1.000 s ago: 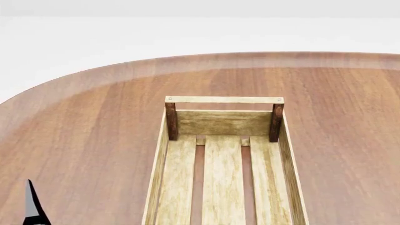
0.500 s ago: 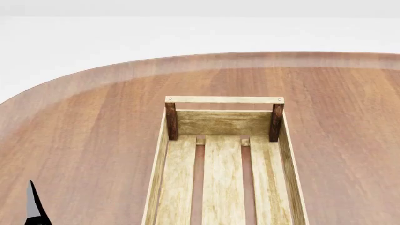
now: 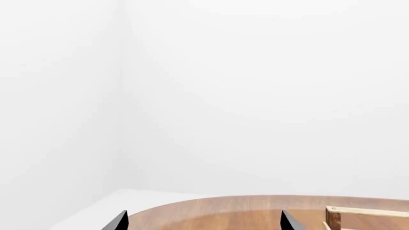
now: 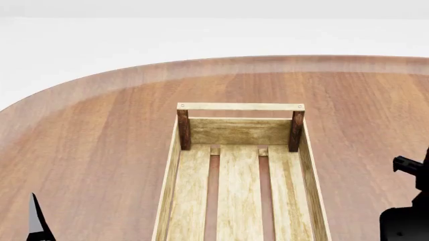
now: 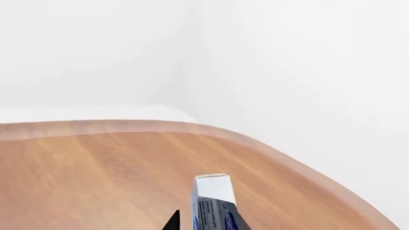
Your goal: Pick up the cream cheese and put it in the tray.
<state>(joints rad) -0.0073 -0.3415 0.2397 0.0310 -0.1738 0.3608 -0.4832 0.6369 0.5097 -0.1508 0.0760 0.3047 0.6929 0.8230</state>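
The tray is a long light-wood slatted crate with dark corner posts, in the middle of the head view, and it holds nothing. Its far corner also shows in the left wrist view. The cream cheese, a small white-grey box with blue print, stands on edge between the jaws of my right gripper, held above the wooden table. My left gripper is open and empty, left of the tray. One of its fingertips shows in the head view. The cream cheese is not seen in the head view.
The round brown wooden table has a rim that curves round at the far side, with white floor and walls beyond. A dark part of my right arm stands at the right edge of the head view, right of the tray.
My right arm has come into the head view at the right edge, beside the tray. The left fingertip and the tray have not visibly moved.
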